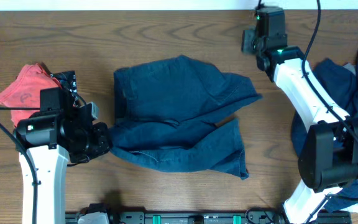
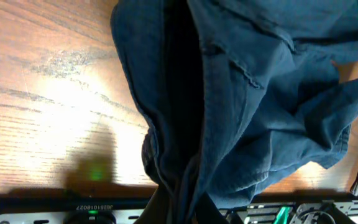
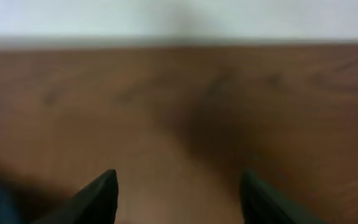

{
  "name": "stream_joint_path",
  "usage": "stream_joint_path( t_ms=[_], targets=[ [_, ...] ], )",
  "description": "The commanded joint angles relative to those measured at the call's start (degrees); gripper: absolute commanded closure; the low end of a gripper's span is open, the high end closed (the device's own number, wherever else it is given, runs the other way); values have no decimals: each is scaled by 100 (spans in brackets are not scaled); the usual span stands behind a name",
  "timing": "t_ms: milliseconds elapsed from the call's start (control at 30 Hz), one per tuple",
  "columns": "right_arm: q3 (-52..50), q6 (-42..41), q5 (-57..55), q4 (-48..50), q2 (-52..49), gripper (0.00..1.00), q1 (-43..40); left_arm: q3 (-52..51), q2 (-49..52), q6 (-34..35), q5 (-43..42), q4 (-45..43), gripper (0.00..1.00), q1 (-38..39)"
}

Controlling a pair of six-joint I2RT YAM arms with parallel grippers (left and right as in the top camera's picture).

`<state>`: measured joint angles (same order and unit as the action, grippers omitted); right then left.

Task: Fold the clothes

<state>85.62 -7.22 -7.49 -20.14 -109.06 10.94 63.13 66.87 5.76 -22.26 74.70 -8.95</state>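
A: Where do the clothes lie?

B: The navy shorts (image 1: pixel 179 115) lie rumpled mid-desk (image 1: pixel 55 37). The waistband side seems to be at 9 o'clock, with the legs trailing toward 3 and 5. A second blue heap (image 1: pixel 337 81) lies at 3 o'clock, partly under the right arm. A red cloth (image 1: pixel 23 90) is at 9 o'clock.

A: And the fingers?

B: The left fingers (image 1: pixel 104 140) sit at the shorts' 8 o'clock corner. I judge them closed on a bunched fold, because the left wrist view shows cloth gathering up toward the lens. The cloth partly hides the fingers themselves. The right fingers (image 1: pixel 248 42) are at 1 o'clock near the far edge, well apart from any cloth. They are spread wide and hold nothing.

A: How will the shorts handle?

B: They look soft, light and limp. They will likely sag and crease rather than keep a shape, and a single pinch would only drag a bunch along. The better holds are probably the waistband corners or the leg hems. The seams are thicker there, and one arm could take each side.

A: What does each view add?

B: The overhead view gives the whole layout but not the grip. The left wrist view shows stitching and a deep dark fold up close. The right wrist view is blurred, yet it plainly shows bare wood between its fingers.
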Motion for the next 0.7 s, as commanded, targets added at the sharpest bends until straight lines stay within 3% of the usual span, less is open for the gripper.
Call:
stream_joint_path(
  t_ms=[0,67,233,333,567,667],
  targets=[
    [-17,1001,2070,-739,26,35,83,-7,70,55,37,-35,94,-20],
    [-28,1458,2337,-1436,20,23,168,-7,103,55,37,-44,94,-20],
    [-210,2039,2009,-2424,20,23,507,-7,160,55,37,-39,94,-20],
    [-479,2035,1458,-2413,20,27,717,-7,160,55,37,-39,94,-20],
    [-1128,2059,1670,-2039,20,27,1139,-7,160,55,37,-35,94,-20],
    [-1327,2055,1545,-1685,20,34,1307,-7,160,55,37,-35,94,-20]
  ],
)
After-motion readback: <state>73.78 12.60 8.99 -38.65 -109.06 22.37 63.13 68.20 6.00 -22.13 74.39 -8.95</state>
